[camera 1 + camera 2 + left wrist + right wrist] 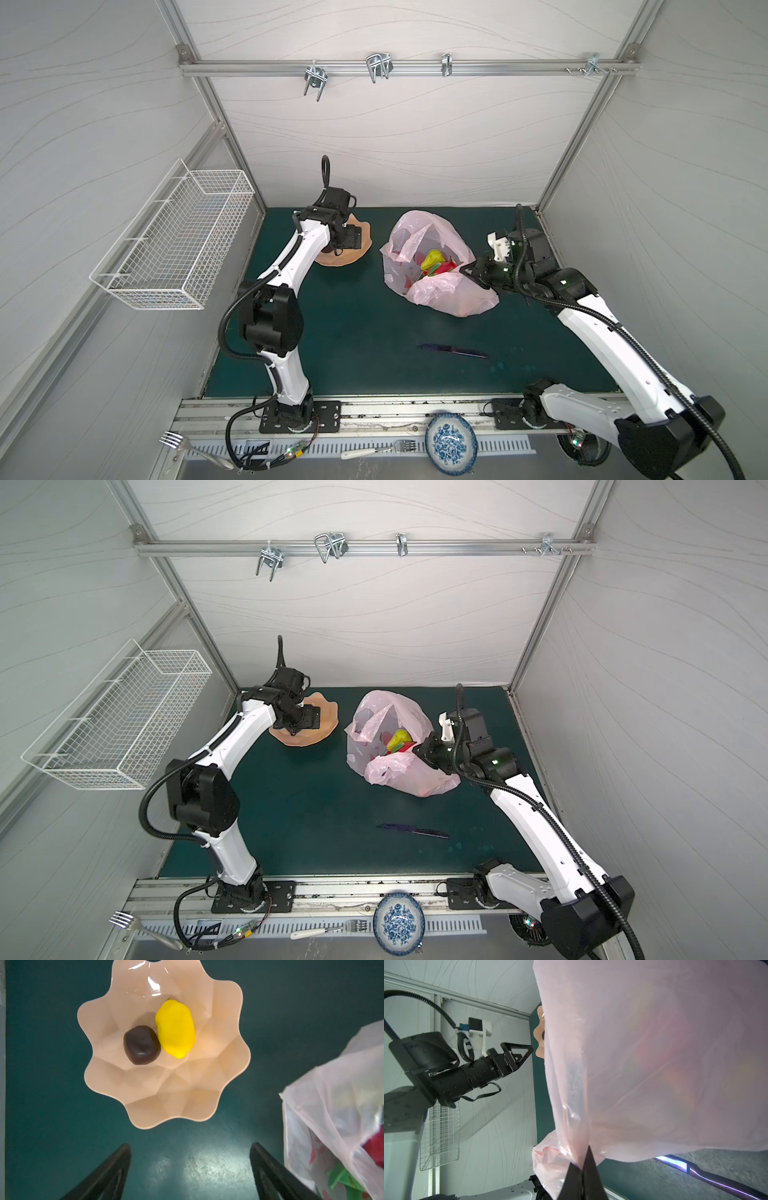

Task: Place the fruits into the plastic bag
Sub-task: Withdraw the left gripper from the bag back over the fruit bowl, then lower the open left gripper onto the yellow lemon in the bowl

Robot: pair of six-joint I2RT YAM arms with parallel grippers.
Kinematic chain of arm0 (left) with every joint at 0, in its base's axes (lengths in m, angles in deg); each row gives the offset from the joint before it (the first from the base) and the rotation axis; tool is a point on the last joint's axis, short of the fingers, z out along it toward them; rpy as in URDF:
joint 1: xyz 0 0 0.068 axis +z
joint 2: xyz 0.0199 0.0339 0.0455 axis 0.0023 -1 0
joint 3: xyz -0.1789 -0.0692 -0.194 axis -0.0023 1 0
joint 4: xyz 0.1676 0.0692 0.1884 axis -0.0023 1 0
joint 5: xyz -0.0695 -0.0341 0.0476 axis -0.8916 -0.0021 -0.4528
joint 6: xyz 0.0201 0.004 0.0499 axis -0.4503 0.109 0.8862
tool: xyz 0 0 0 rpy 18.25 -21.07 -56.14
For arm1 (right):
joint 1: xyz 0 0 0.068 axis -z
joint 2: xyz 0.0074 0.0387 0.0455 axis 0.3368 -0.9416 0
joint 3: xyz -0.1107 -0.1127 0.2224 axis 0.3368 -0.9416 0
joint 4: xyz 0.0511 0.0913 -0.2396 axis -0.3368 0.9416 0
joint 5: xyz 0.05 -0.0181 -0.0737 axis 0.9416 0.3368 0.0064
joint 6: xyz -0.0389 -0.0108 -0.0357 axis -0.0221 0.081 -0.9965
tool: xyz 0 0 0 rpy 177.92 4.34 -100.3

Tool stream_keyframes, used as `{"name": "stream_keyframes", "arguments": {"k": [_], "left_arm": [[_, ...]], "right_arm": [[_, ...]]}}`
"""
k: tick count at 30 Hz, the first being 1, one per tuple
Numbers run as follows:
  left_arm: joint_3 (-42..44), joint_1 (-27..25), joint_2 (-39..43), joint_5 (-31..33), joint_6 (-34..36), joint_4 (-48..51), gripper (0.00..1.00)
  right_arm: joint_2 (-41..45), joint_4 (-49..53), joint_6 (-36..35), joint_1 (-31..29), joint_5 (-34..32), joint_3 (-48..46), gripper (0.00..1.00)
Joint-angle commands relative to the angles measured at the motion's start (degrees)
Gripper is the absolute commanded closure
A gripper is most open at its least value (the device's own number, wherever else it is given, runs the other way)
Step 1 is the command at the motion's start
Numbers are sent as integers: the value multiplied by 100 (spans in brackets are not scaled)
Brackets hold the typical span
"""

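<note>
Centre wide-open left gripper [190, 1144] over yellow toy lemon [175, 1029] touching dark brown round fruit [142, 1045] in peach scalloped bowl [336, 262], left of centre in both top views, with right gripper [582, 1161] clamped on translucent pale pink plastic bag [444, 291] just right of centre.

Dark green surface [353, 324] carries three items: peach scalloped bowl [340, 259] rear left, plastic bag [453, 297] apart to its right, dark knife [453, 351] nearer the front.
</note>
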State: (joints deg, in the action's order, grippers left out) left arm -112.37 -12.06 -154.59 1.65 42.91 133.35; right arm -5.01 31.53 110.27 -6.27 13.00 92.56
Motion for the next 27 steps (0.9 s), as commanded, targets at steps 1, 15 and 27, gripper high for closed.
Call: {"name": "stream_keyframes", "arguments": {"k": [1, 15, 27], "left_arm": [[-565, 49, -518, 417, 83, 293, 10], [-2395, 163, -2417, 650, -104, 489, 13], [-3305, 331, -3279, 531, -102, 607, 17]], "right_arm": [[137, 127, 76, 38, -100, 22, 100], [-25, 362, 6, 56, -77, 269, 100], [-85, 552, -70, 49, -113, 394, 100]]}}
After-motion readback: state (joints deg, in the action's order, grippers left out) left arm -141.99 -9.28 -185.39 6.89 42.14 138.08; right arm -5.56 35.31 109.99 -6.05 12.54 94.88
